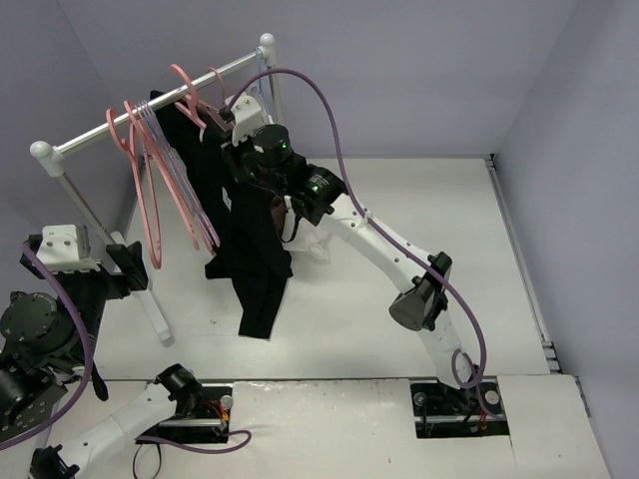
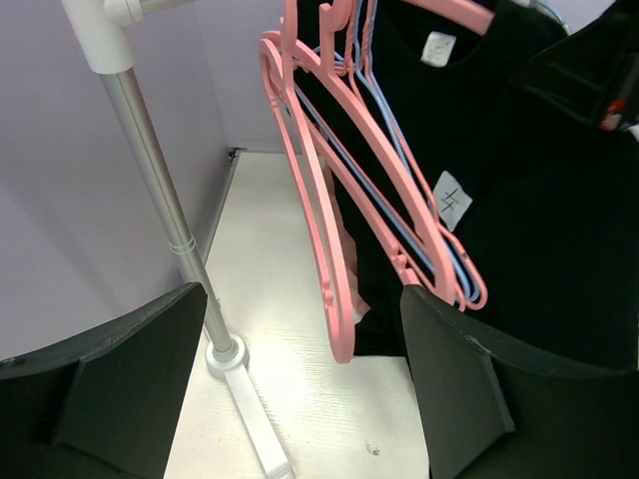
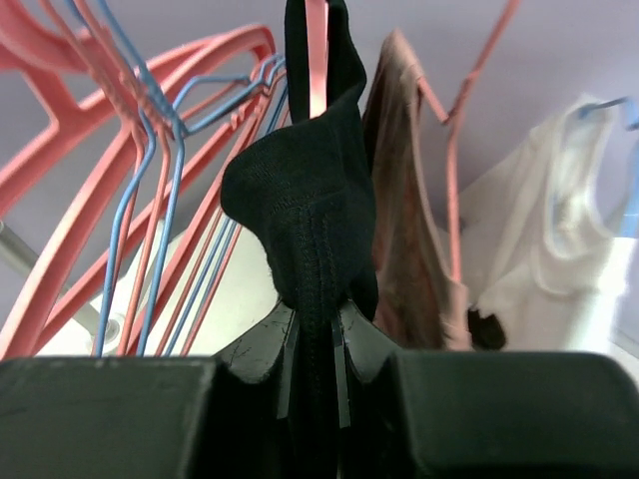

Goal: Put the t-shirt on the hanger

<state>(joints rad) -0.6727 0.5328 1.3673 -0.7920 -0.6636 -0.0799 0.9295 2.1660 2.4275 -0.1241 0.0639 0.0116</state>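
Note:
The black t-shirt hangs on the rack over a pink hanger whose bar runs through its neck. Its white label shows inside the collar. My right gripper is shut on a seamed fold of the t-shirt just below the hanger, up at the rail. My left gripper is open and empty, up beside the rack, facing several empty pink hangers with the t-shirt behind them.
The white rack rail stands on a grey pole with a flat foot. Thin lilac-blue hangers hang among the pink ones. A dusty-pink garment and a white garment hang beyond the t-shirt.

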